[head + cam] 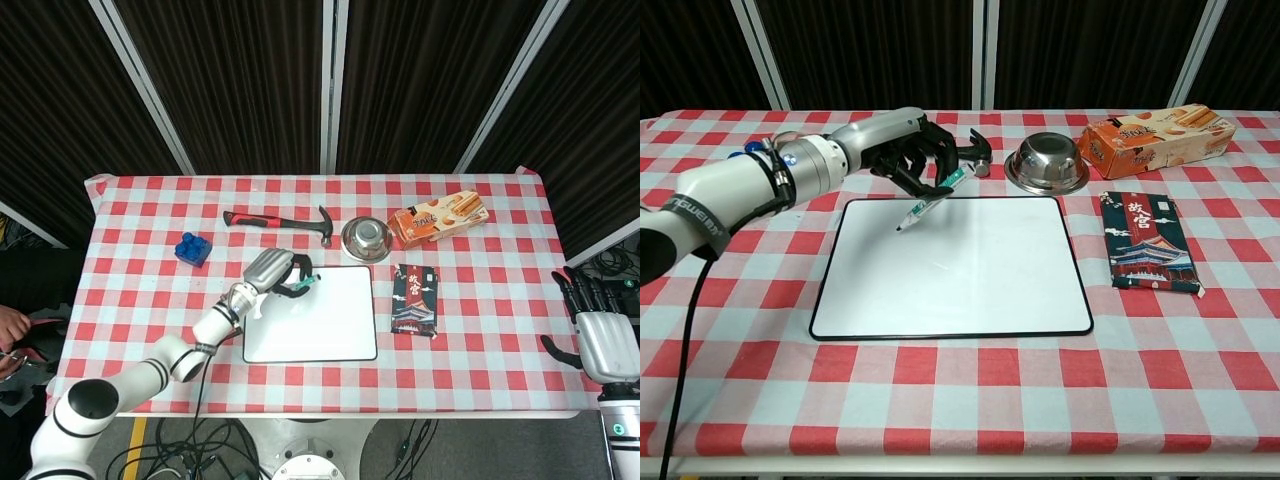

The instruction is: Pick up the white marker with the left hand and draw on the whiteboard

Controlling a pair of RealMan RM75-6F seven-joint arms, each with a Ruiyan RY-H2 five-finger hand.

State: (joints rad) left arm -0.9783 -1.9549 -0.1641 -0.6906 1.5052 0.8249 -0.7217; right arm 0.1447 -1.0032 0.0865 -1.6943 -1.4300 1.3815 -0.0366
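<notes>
My left hand (275, 272) (905, 155) grips the white marker (932, 196) (303, 288), which has a teal band and slants down to the left. Its tip hangs over the upper left part of the whiteboard (330, 325) (960, 275); whether it touches the surface I cannot tell. The board is white with a thin black rim and shows no marks. My right hand (604, 335) rests open off the table's right edge, seen only in the head view.
Behind the board lie a red-handled hammer (908, 146) and a steel bowl (1045, 163). An orange biscuit box (1156, 133) and a dark packet (1149, 240) sit to the right. A blue block (192, 247) sits at the left.
</notes>
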